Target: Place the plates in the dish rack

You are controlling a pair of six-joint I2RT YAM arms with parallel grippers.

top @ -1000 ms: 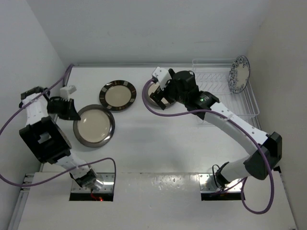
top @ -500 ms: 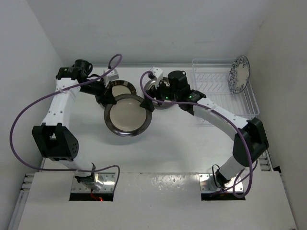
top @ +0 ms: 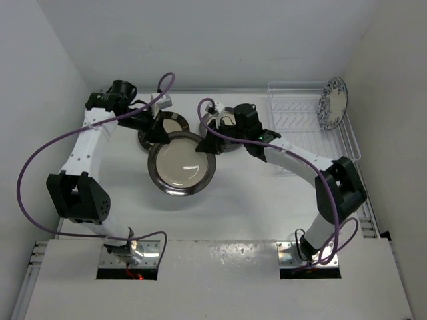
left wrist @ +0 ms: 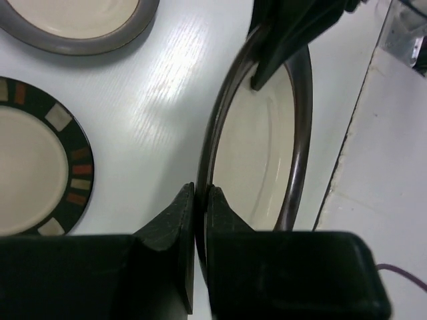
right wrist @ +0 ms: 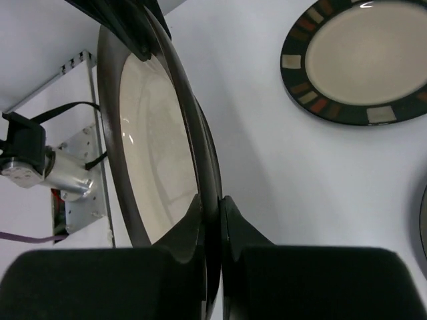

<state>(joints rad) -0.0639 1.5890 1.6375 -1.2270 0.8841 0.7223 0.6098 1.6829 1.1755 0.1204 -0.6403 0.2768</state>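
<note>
Count: you have four plates, one dish rack point(top: 303, 127) and two grippers in view.
Left gripper point(top: 159, 135): your fingers point(left wrist: 175, 220) are pinched almost shut on the left rim of a silvery-rimmed plate, upper left of centre in the top view.
Striped plate point(top: 167, 121): one, dark rim and cream centre, flat on the table point(top: 267, 207) just behind the held plate, which overlaps it in the top view.
Held plate point(top: 180, 165): one, cream centre facing up, gripped at opposite edges by both of your grippers, centre-left.
Right gripper point(top: 207, 145): your fingers point(right wrist: 183, 230) are nipped tight on that plate's right rim.
Second silvery plate point(left wrist: 73, 17): one, flat on the table, mostly hidden under your right wrist in the top view.
Rack: upper right, against the right wall.
Floral plate point(top: 333, 102): one, blue on white, standing on edge at the rack's far right corner.
</note>
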